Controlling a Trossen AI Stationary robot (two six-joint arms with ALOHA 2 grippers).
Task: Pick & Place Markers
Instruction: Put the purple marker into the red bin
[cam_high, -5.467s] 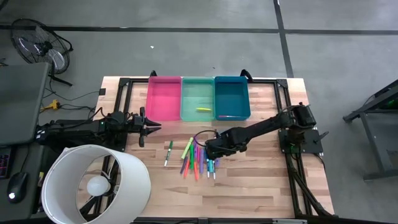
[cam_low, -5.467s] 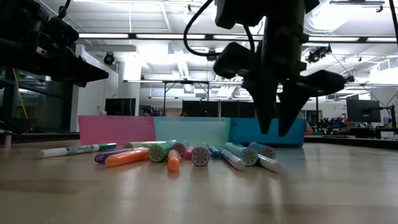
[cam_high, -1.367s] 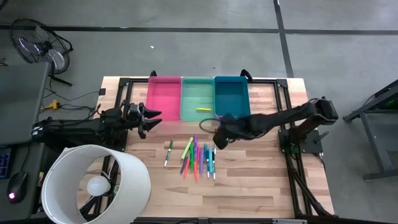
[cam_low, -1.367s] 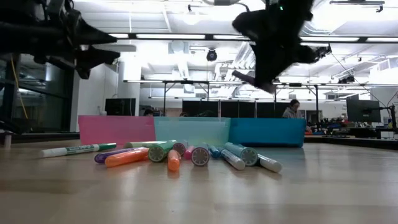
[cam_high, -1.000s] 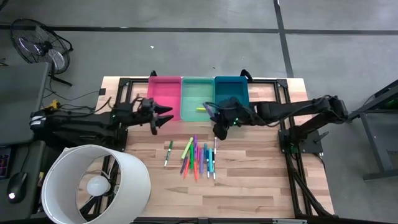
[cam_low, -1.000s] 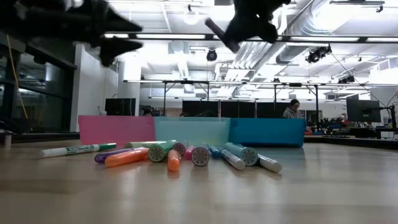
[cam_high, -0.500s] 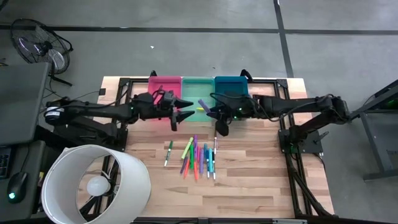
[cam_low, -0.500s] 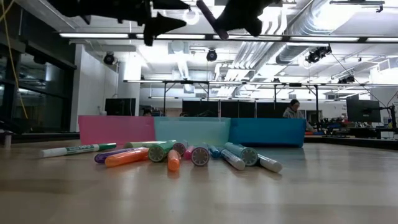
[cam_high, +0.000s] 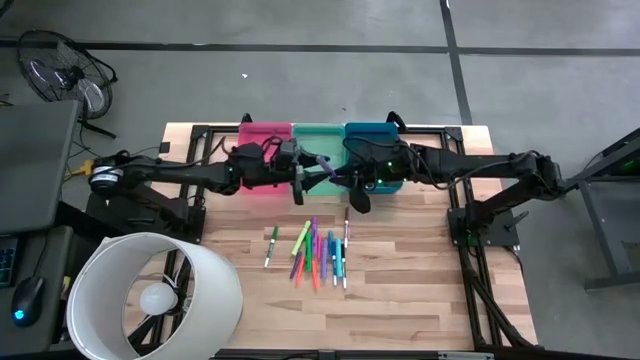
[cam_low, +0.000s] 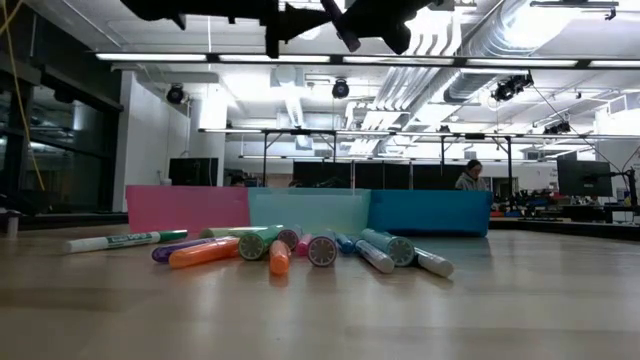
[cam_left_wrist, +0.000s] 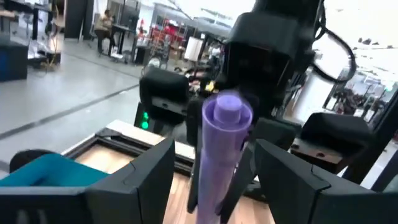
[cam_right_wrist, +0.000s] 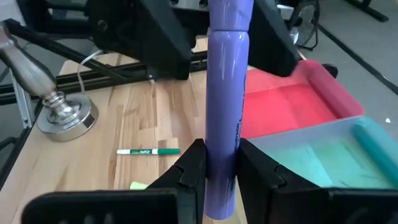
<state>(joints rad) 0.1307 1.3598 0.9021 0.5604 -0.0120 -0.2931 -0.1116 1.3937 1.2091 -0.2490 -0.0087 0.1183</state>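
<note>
**Passing the purple marker from one arm to the other**

I think the step now is a hand-over, up in the air above the green bin (cam_high: 318, 160); to do it well I would slide the left gripper (cam_left_wrist: 211, 168) in slowly until the purple marker (cam_right_wrist: 226, 99) sits right between its two fingers, then squeeze, and only then let the right side let go; if both pull at once the marker could twist or drop.

My right gripper (cam_right_wrist: 216, 168) is pinched shut on the purple marker, low down on its body, and holds it roughly level; the far end sticks out free. My left gripper is partly open; its fingers (cam_left_wrist: 140, 174) stand on each side of the marker with gaps showing, so I do not think they touch it yet.

From above, the two grippers meet nose to nose near the pink bin (cam_high: 262, 150) and green bin; the blue bin (cam_high: 372, 135) is beside them. The other markers (cam_high: 318, 252) lie in a bunch on the wooden table (cam_high: 400, 290); a green and white marker (cam_high: 270, 246) lies a little apart from them.
</note>
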